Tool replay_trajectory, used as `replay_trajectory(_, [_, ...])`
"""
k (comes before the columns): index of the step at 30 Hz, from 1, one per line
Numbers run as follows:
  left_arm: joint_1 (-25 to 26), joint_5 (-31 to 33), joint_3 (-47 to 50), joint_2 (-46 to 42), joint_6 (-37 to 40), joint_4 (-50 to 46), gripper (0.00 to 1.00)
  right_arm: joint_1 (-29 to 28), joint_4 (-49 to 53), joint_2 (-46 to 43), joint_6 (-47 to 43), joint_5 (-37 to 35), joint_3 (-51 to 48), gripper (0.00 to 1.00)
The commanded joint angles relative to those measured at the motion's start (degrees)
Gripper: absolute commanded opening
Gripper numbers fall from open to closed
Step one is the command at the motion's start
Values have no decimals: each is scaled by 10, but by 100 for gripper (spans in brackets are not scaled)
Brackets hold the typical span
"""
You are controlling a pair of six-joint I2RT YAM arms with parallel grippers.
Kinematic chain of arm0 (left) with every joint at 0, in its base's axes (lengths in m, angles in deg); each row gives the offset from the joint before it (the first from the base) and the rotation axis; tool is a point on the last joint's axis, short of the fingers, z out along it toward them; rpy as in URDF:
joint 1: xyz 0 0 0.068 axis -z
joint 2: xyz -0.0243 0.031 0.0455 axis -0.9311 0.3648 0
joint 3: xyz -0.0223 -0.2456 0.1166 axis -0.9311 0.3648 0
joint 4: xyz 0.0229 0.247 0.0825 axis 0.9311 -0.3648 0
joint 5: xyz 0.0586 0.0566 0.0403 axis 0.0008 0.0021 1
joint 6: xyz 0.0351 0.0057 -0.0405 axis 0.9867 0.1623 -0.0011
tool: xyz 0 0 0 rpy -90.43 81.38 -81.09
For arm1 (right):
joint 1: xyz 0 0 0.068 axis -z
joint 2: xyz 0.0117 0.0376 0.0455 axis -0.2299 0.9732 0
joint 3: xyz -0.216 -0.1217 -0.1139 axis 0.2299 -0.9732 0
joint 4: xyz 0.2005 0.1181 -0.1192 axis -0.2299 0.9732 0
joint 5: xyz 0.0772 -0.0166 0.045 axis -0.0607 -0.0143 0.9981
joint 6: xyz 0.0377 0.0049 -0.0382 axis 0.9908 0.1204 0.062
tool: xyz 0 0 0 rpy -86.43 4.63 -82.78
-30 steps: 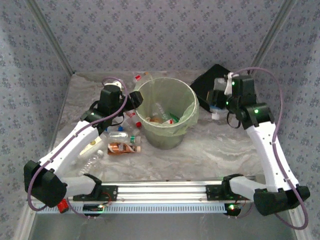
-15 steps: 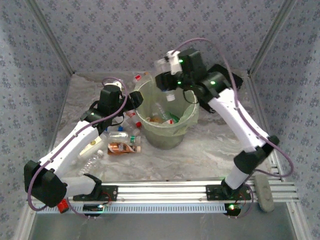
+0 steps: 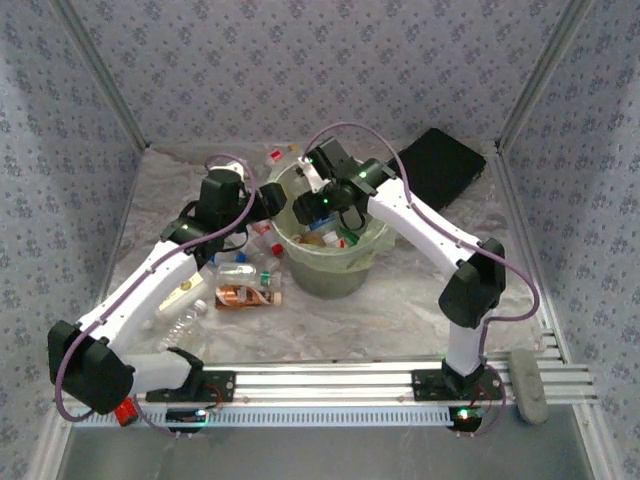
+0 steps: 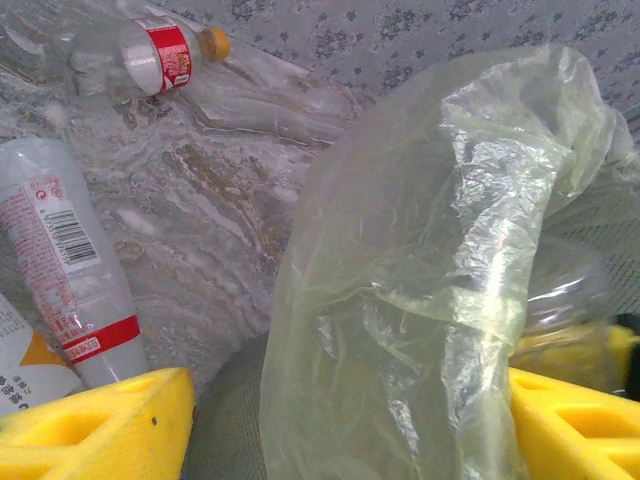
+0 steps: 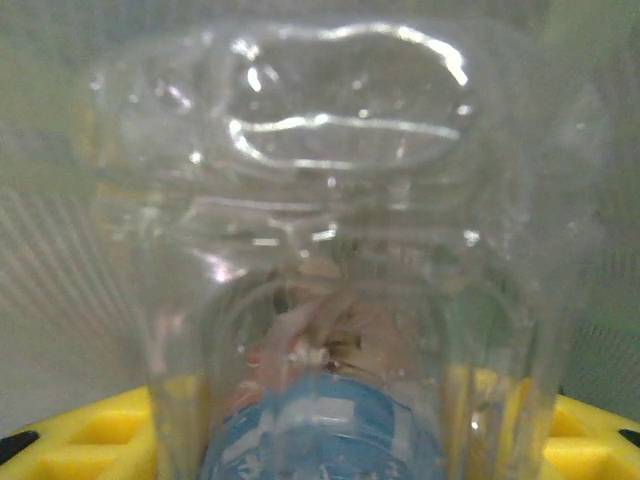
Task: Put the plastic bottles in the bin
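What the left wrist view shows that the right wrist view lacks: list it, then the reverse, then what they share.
Left wrist: the bin, its liner crumpled, between the left gripper's spread yellow fingers; the marbled table; a red-labelled bottle with an orange cap and a white-and-red-labelled bottle, both lying down.
Right wrist: one clear bottle close up, blue label at its bottom, between the right gripper's fingers.
Both: yellow fingers in the bottom corners, plastic bottles, and a pale-green tint, blurred in the right wrist view.
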State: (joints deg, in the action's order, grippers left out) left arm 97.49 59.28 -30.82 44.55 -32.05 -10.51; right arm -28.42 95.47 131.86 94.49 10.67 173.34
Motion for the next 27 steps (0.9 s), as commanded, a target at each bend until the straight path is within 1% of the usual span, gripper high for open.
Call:
replay_trajectory(1, [-3,0,-12,9,16,-26,73,3,0,17,4,-2,-21,47])
replay_trajectory(6, [-3,2,-13,6,16,-27,73,2,-19,29,11,10,-48,49])
replay_trajectory(17, [-2,1,-15,8,16,-28,73,-1,-76,56,32,44,-120,59])
replay_trajectory(21, [-3,1,-13,5,16,-28,73,-6,-78,55,30,40,-126,68])
replay_trajectory(24, [-3,3,-14,6,17,-29,73,-7,-78,45,25,31,-125,77])
replay_trajectory(27, [-2,3,-16,6,17,-31,73,-8,-69,35,19,22,-116,83])
